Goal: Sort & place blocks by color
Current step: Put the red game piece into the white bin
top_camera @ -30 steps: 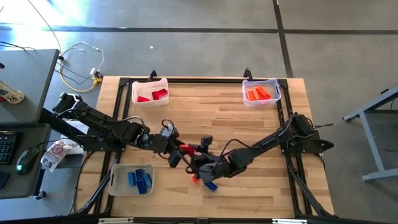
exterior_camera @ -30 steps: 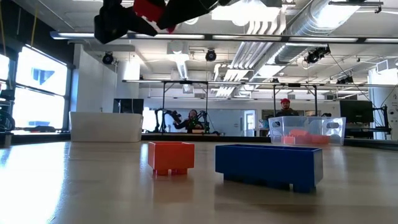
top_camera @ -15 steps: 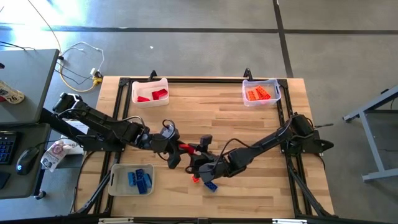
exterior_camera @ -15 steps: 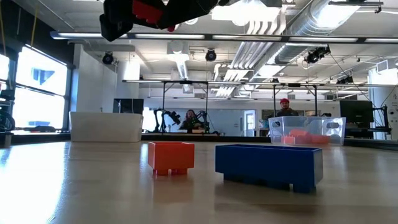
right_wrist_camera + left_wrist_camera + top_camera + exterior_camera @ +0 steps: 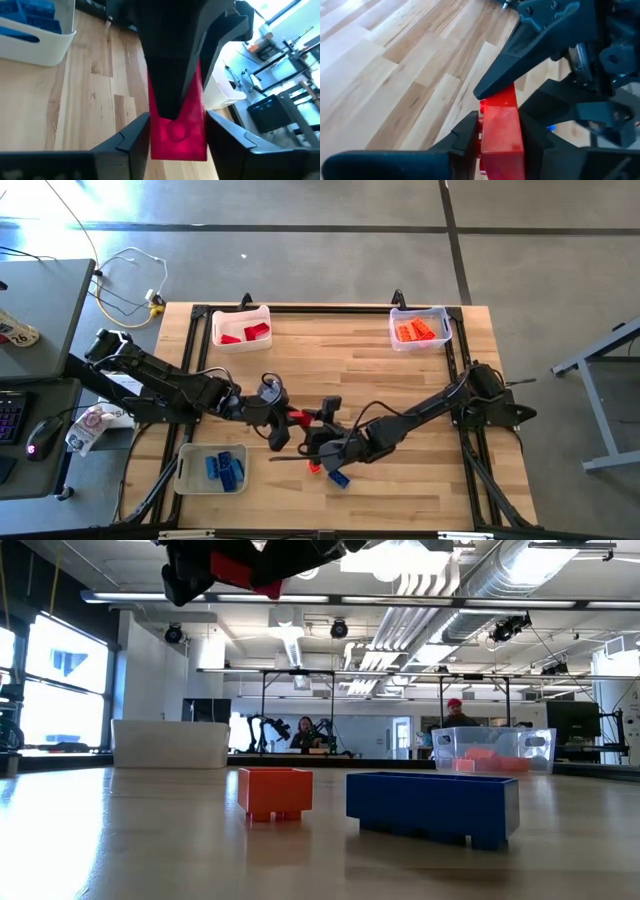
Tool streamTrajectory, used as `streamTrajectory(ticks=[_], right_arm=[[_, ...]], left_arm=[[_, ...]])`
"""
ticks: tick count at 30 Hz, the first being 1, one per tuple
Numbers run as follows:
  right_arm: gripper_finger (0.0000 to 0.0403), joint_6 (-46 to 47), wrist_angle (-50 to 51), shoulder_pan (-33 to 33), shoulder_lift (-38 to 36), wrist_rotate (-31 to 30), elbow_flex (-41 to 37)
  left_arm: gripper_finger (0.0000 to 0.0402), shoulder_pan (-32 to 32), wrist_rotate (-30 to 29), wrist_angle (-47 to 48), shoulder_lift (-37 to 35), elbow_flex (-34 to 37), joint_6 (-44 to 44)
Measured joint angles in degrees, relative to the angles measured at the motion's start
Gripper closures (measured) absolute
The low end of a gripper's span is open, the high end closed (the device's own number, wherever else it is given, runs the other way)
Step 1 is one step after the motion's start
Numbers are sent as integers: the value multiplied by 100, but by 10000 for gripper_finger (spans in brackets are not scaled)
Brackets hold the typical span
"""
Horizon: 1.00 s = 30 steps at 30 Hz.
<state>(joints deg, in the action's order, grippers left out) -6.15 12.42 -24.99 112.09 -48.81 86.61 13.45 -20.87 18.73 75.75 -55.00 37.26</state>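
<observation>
A red block (image 5: 298, 418) hangs over the middle of the table between my two grippers. My left gripper (image 5: 497, 145) comes from the table's left and is shut on one end of it. My right gripper (image 5: 177, 145) comes from the right; it is open, with a finger on either side of the block's other end (image 5: 177, 132). Below, an orange block (image 5: 275, 792) and a blue block (image 5: 432, 805) rest on the table near the front edge. My left gripper pinches the red block's two long sides (image 5: 485, 140) between its two fingers, at the end nearest it. The fingers (image 5: 465, 135) come from the table's left, slanting slightly down, and lie along the block. The block is lifted clear of the table.
A tray (image 5: 240, 311) with red blocks stands at the far left. A clear tray (image 5: 418, 311) with orange blocks stands at the far right. A tray (image 5: 185, 470) with blue blocks sits at the near left. The table's middle and near right are bare wood.
My left gripper has shut on the red block and rolled a little about it. Both arms have stayed where they were, and the block has stayed lifted between them.
</observation>
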Motion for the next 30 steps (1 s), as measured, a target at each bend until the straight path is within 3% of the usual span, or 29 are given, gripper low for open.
streamTrajectory(ticks=[5, 9, 20, 25, 30], right_arm=[[199, 300, 6, -9, 0, 21, 7], [175, 668, 83, -22, 0, 3, 7], [171, 1777, 525, -20, 0, 851, 7], [171, 2086, 699, -20, 0, 1332, 7], [171, 2348, 854, -18, 0, 2185, 7]], left_arm=[[326, -46, -134, 249, 2, 0, -258], [326, -232, -570, 802, 2, 0, -194], [326, -1166, -1457, 2187, 2, 2, -12], [326, -1844, -1510, 2493, 2, 4, -195], [326, -2466, -1471, 2528, 2, 4, -485]])
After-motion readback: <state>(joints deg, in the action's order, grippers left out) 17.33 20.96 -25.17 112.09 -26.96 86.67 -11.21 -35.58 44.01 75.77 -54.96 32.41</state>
